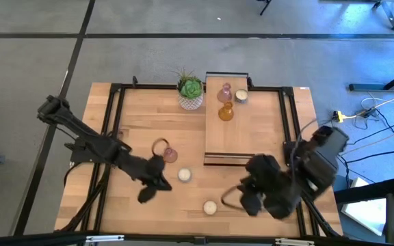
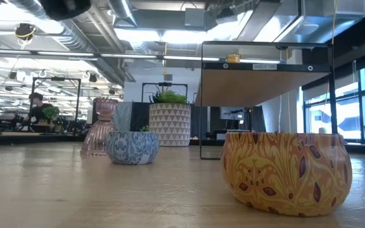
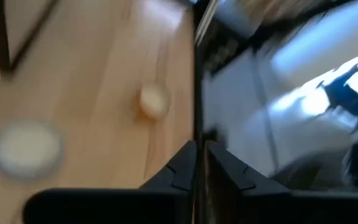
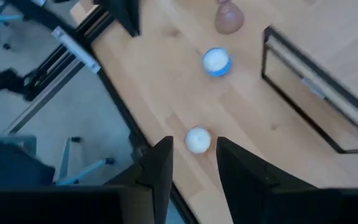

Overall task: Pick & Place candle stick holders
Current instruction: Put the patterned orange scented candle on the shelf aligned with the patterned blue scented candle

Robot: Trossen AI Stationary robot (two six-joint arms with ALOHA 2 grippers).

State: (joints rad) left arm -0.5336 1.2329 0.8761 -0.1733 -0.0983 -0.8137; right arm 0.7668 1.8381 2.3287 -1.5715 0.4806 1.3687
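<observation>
Now my right tool (image 4: 191, 163), fingers apart and empty, hangs high up, to the right of the cream holder (image 4: 197, 140) at the worktop's (image 4: 166, 81) near edge.

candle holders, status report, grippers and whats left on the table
Left gripper shut, empty, beside pink glass holder. Right gripper open, high up, right of round holder. Three holders on stand. Nothing blocking.
</observation>
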